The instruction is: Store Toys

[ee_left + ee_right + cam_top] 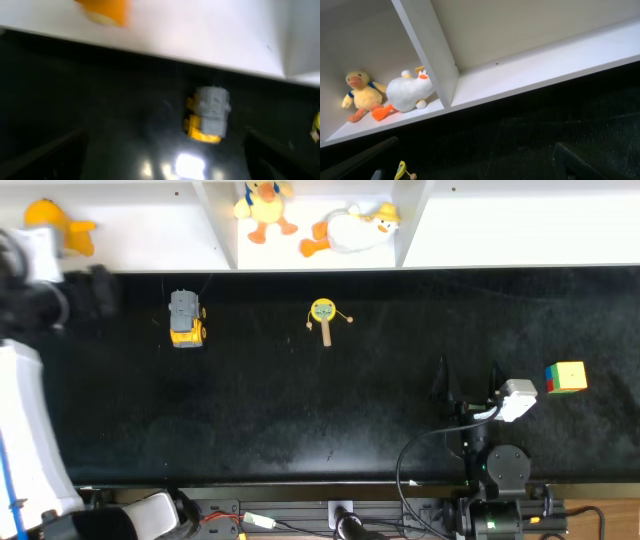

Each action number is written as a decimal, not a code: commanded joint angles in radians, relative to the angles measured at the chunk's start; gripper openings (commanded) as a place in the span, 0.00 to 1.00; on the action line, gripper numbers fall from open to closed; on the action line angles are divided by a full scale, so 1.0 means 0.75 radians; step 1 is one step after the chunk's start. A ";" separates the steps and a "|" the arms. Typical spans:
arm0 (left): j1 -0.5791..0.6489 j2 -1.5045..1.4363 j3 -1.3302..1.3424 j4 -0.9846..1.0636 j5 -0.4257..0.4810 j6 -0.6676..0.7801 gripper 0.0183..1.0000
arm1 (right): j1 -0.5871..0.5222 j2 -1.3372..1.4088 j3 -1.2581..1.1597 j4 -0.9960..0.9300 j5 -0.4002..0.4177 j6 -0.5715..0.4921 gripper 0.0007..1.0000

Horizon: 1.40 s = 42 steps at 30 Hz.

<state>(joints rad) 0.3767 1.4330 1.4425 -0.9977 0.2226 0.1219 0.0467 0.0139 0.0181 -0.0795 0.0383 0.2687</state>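
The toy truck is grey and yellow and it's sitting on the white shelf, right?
Not quite. The toy truck is grey and yellow, but it's sitting on the black table, just in front of the white shelf. The top view shows it.

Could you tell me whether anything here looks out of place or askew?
Nothing looks damaged. The toy truck, rattle and cube lie loose on the black table, outside the shelf, and the white plush in its middle compartment seems tipped onto its side.

Toys lying on table [300, 420] and shelf [420, 225].
Truck [186, 318], rattle [324, 316], cube [566, 377] are sitting on the table; duck [264, 208] and goose [352, 230], in the shelf.
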 commanded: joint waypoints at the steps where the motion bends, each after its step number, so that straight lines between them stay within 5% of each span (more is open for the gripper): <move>1: -0.157 -0.020 -0.200 0.088 -0.072 -0.126 1.00 | 0.007 -0.013 -0.018 0.007 0.010 0.006 1.00; 13: -0.479 -0.013 -0.583 0.409 -0.424 -0.362 1.00 | 0.007 -0.013 -0.018 0.007 0.010 0.006 1.00; 36: -0.479 0.293 -0.731 0.811 -0.438 -0.375 0.99 | 0.007 -0.013 -0.018 0.007 0.010 0.006 0.99; 38: -0.479 0.299 -0.731 0.813 -0.438 -0.375 0.94 | 0.007 -0.013 -0.018 0.007 0.010 0.006 1.00; 42: -0.479 0.299 -0.731 0.821 -0.415 -0.375 0.65 | 0.007 -0.013 -0.018 0.007 0.009 0.006 1.00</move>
<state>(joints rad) 0.0193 1.6535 0.9028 -0.3874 -0.0906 -0.1551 0.0467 0.0139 0.0181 -0.0795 0.0383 0.2687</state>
